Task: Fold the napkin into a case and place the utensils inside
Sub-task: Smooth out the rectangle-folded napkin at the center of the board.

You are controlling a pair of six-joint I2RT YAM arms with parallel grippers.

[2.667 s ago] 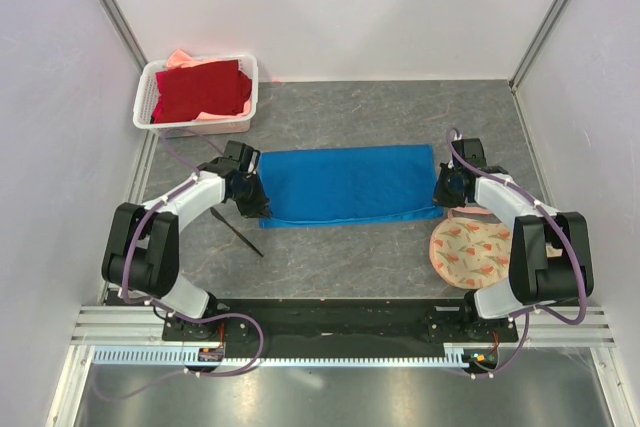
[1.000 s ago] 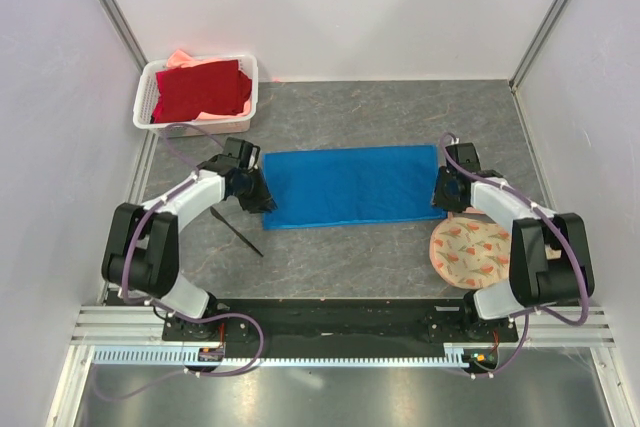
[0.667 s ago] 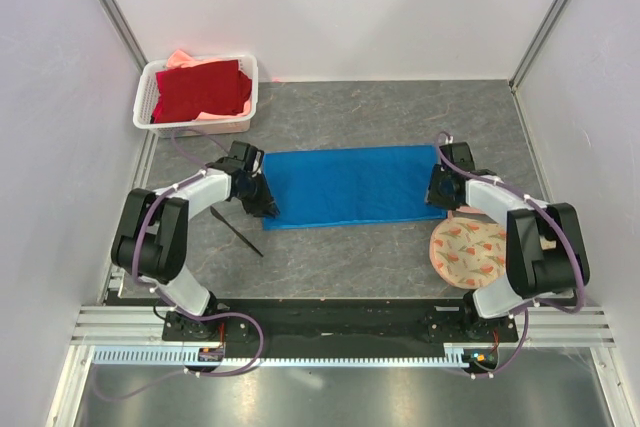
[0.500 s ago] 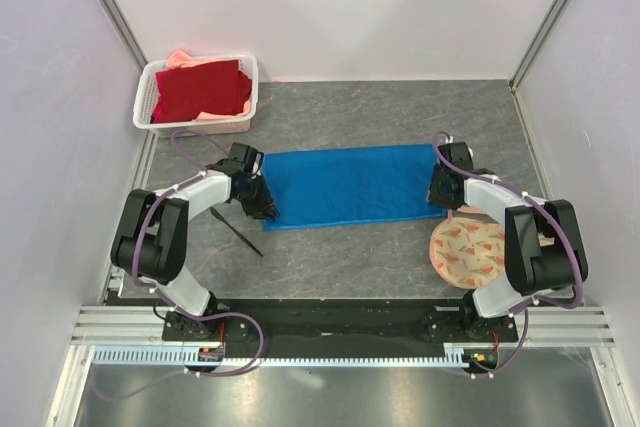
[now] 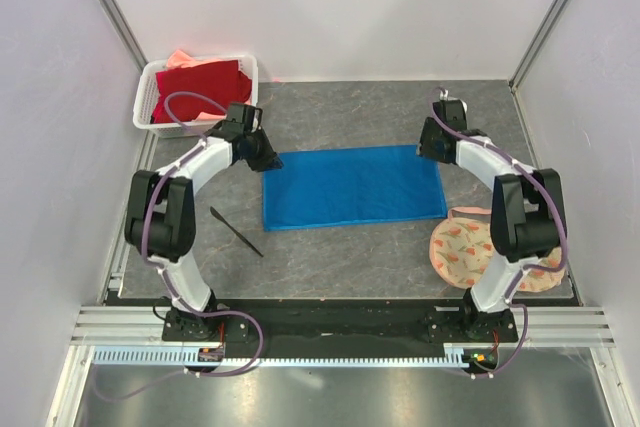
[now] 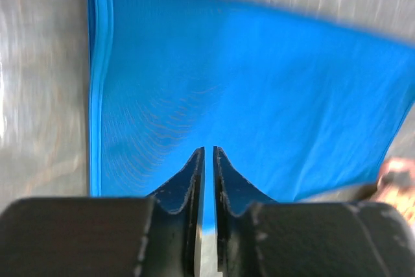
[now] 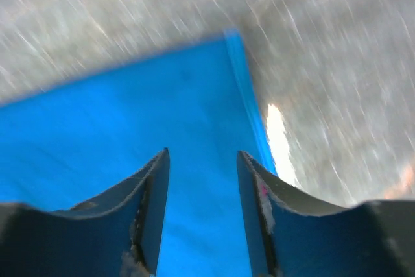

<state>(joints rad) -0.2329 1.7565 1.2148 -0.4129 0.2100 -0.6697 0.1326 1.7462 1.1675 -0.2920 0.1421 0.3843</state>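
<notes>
The blue napkin (image 5: 352, 187) lies flat on the grey table as a wide folded rectangle, its layered edge (image 6: 98, 95) showing on one short side. My left gripper (image 5: 262, 153) (image 6: 208, 151) hovers at the napkin's far left corner. Its jaws are almost together with only a thin slit and nothing between them. At the far right corner, just above the cloth, my right gripper (image 5: 430, 145) (image 7: 202, 154) stands open and empty. One black utensil (image 5: 236, 232) lies on the table left of the napkin's near left corner.
A white basket (image 5: 150, 87) holding a dark red cloth (image 5: 200, 87) stands at the back left. A round peach floral mat (image 5: 478, 247) lies near the right arm's base. Purple cables run along both arms.
Both arms swung from the napkin's near corners to its far corners. The left jaws stayed almost shut and the right jaws widened. The napkin stayed flat, shifted slightly.
</notes>
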